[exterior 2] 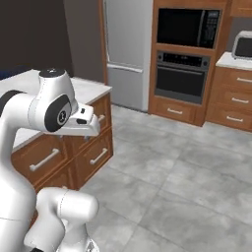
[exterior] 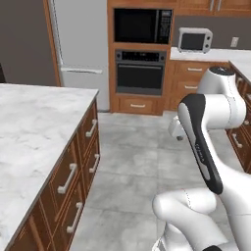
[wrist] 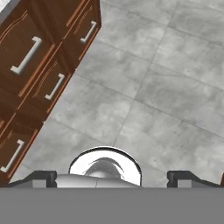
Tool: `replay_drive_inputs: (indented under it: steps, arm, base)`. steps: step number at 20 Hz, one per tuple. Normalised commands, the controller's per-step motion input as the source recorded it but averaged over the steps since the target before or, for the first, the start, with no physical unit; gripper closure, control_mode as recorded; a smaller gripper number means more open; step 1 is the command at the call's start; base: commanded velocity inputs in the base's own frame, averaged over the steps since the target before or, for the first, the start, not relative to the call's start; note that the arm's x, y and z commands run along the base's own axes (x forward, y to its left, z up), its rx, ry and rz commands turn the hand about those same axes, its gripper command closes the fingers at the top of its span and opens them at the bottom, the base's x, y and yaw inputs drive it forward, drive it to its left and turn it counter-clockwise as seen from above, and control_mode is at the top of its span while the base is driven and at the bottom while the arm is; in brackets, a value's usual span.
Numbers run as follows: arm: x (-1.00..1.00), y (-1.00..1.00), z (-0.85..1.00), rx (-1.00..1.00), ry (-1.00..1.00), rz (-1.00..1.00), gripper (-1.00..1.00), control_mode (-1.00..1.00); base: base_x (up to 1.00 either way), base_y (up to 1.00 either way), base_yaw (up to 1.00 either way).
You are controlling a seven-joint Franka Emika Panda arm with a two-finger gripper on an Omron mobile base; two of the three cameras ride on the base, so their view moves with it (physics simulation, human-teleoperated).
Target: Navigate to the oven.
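The oven (exterior: 139, 73) is built into a wood-framed column on the far wall. It has a black glass door, a grey bar handle and a dark control strip on top. It also appears in the right base view, oven (exterior 2: 181, 78), several floor tiles ahead. My arm is folded up over the base, with the hand pointing down at the grey tiled floor. In the hand view my gripper (wrist: 113, 178) is open, its fingertips (wrist: 43, 177) set wide apart with nothing between them.
A black microwave (exterior: 142, 25) sits above the oven, and a small silver microwave (exterior: 194, 40) stands on the right counter. The fridge (exterior: 81, 44) is left of the oven. A marble-topped island (exterior: 29, 127) with wooden drawers (wrist: 30, 52) runs along my left. Cabinets (exterior: 240, 142) line the right.
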Motion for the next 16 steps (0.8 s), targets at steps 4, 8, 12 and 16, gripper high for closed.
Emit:
replay_drive_inputs:
  steps: [4,8,12,16]
  arm:
    - [0.00,0.00,0.00,0.00,0.00,0.00,-1.00,1.00]
    - [0.00,0.00,0.00,0.00,0.00,0.00,-1.00,1.00]
    - [0.00,0.00,0.00,0.00,0.00,0.00,-1.00,1.00]
    - [0.00,0.00,0.00,0.00,0.00,0.00,-1.00,1.00]
  base:
    - [0.58,-0.32,-0.02]
    - [0.72,-0.13,-0.12]
    - [0.71,0.00,-0.11]
    - [0.71,0.00,-0.12]
